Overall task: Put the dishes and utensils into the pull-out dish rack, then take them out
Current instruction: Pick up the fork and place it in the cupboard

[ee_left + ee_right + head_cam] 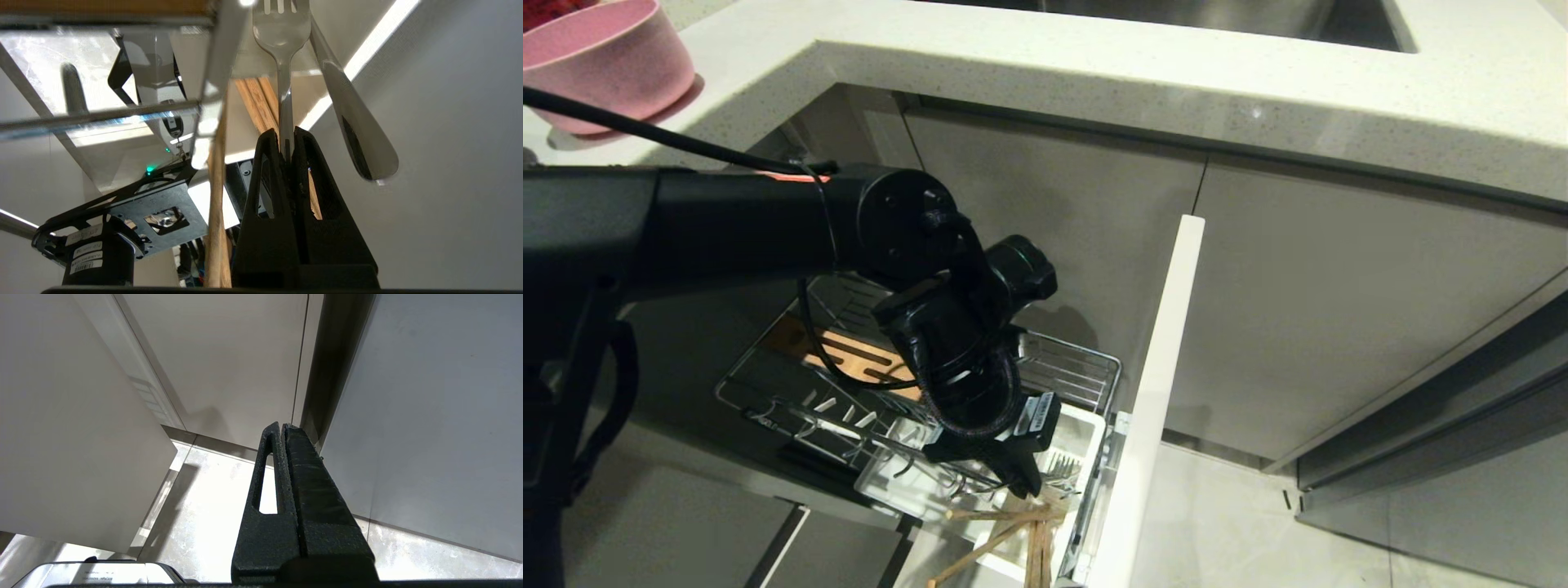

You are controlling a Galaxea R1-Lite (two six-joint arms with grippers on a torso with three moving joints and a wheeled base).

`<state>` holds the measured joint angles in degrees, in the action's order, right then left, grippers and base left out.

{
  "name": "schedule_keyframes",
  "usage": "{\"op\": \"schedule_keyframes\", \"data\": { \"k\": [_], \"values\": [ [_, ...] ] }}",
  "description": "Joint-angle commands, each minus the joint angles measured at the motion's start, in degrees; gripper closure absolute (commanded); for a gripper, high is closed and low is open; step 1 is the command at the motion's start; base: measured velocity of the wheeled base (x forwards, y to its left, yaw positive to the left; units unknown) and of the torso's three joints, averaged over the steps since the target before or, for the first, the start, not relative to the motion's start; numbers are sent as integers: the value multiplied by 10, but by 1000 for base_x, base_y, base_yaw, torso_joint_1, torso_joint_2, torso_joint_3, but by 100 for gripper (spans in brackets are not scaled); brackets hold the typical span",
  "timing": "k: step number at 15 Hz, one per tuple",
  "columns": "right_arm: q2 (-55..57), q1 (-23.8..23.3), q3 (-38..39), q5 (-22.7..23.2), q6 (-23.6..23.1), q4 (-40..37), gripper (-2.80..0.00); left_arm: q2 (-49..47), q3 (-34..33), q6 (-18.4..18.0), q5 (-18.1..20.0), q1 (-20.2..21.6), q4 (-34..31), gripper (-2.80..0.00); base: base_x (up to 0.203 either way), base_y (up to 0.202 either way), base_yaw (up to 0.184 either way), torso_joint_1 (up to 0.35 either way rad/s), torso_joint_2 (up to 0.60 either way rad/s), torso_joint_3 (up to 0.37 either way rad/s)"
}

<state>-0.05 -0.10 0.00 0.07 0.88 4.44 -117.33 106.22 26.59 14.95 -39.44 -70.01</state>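
The pull-out dish rack (768, 384) stands drawn out below the counter, its white panel front (1156, 392) on the right. My left gripper (1025, 483) reaches down into the white utensil cup (1085, 437) at the rack's near end. In the left wrist view the left gripper (286, 132) is shut on the neck of the silver fork (282, 36), whose tines point away from the fingers. Light wooden chopsticks (1033, 527) lean in the same cup, close beside the fingers (265, 171). The pink bowl (600, 57) sits on the counter at far left. My right gripper (283, 426) hangs shut and empty above the floor.
A second silver metal handle (355, 126) slants just beside the fork. Chrome rack wires (102, 116) cross close to the gripper. The stone counter edge (1143, 90) overhangs the rack, with grey cabinet doors (1339, 302) behind and tiled floor (1225, 523) to the right.
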Motion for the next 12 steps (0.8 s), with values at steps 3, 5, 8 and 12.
{"op": "schedule_keyframes", "data": {
  "k": [3, 5, 8, 12],
  "values": [
    [0, 0, 15, 0, 0, 0, 0, -10, 6, 2, 2, 2, -6, 0, 0, 0, 0, 0, 0, 0],
    [0, 0, 15, 0, 0, 0, 0, -12, 6, 1, 2, 5, -5, 0, 0, 0, 0, 0, 0, 0],
    [0, 0, 15, 0, 0, 0, 0, -14, 10, 1, 2, 6, -5, 0, 0, 0, 0, 0, 0, 0],
    [0, 0, 15, 0, 0, 0, 0, -13, 15, 2, 2, 6, -6, -280, 0, 0, 0, 0, 0, 0]
  ]
}}
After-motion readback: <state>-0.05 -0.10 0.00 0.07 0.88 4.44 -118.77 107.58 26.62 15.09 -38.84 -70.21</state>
